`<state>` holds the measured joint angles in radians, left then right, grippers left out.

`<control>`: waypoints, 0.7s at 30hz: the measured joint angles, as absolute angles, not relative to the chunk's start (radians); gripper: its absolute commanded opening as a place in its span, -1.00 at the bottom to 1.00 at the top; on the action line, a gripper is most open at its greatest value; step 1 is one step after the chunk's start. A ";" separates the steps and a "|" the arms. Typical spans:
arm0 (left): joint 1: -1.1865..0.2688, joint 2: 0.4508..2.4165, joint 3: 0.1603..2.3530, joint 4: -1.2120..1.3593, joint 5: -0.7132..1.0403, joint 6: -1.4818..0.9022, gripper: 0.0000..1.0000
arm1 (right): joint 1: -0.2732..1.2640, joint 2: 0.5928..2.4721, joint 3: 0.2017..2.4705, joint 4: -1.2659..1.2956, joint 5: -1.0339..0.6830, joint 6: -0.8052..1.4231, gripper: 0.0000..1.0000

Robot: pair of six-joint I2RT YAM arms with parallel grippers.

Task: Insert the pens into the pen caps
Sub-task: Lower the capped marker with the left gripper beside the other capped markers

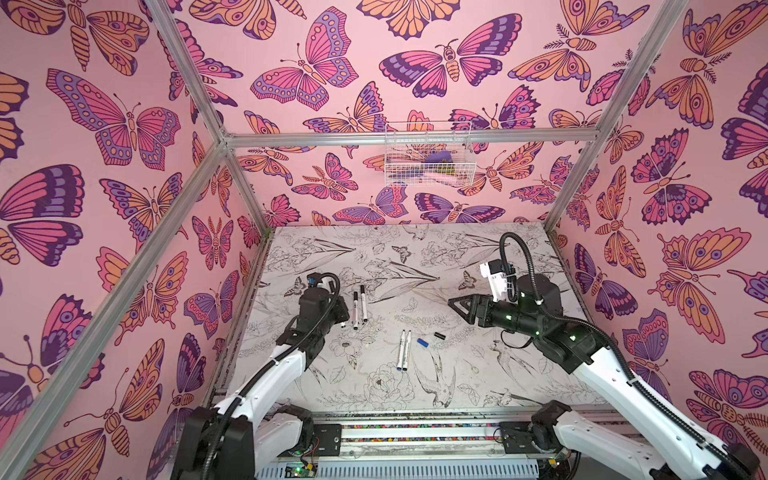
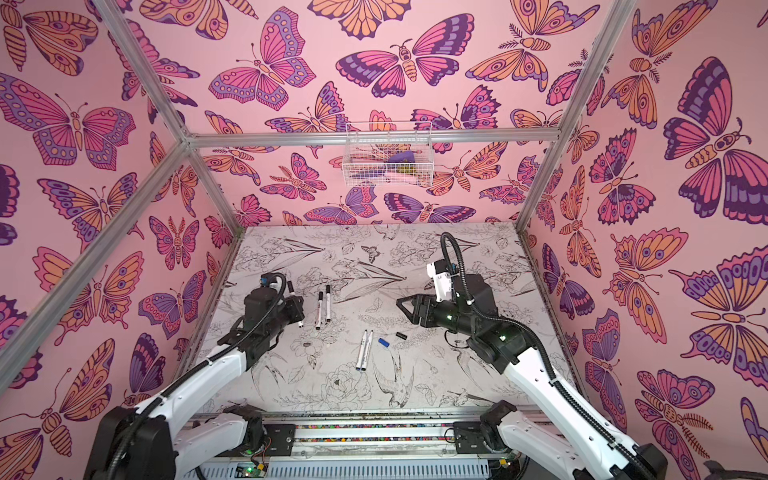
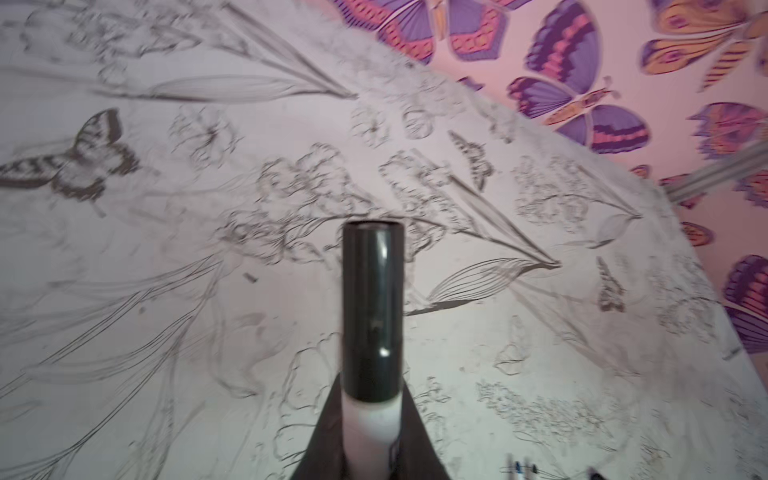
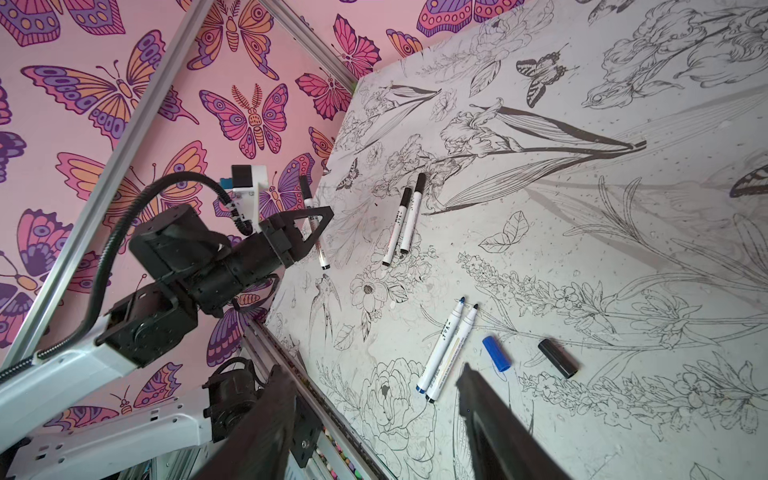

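White slim marker pen [image 4: 321,249], black plastic cap [image 3: 372,307] fitted, sat clamped between left gripper [image 4: 316,224] fingers. Right gripper [image 4: 374,370] fingers stood wide, empty, with short blue cylindrical cap [image 4: 496,353] and black cylindrical cap [image 4: 558,358] near their tips. Judged best: pen laid flat before release.

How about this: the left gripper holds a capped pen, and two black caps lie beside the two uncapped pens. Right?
No: one is a black cap; the other is a blue cap, as the right wrist view shows. The left gripper holds a capped pen; both caps lie beside the uncapped pens.
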<state>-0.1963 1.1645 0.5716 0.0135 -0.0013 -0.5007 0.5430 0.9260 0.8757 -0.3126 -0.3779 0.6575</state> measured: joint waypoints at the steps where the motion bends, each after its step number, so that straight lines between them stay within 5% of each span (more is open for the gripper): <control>1: -0.176 1.201 0.586 -0.006 0.007 -0.501 -1.00 | 0.543 0.928 0.876 -0.313 -0.378 0.658 0.29; 11: -0.133 1.535 0.730 -0.115 0.059 -0.480 -1.00 | 0.543 0.904 0.874 -0.322 -0.375 0.654 0.28; 21: -0.213 1.635 0.799 -0.124 0.031 -0.466 -0.38 | 0.543 0.881 0.850 -0.352 -0.356 0.648 0.28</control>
<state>-0.2127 1.6352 0.7990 -0.1242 0.0315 -0.4656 0.5426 0.8814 0.8497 -0.3523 -0.3561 0.6476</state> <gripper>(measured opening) 0.251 0.641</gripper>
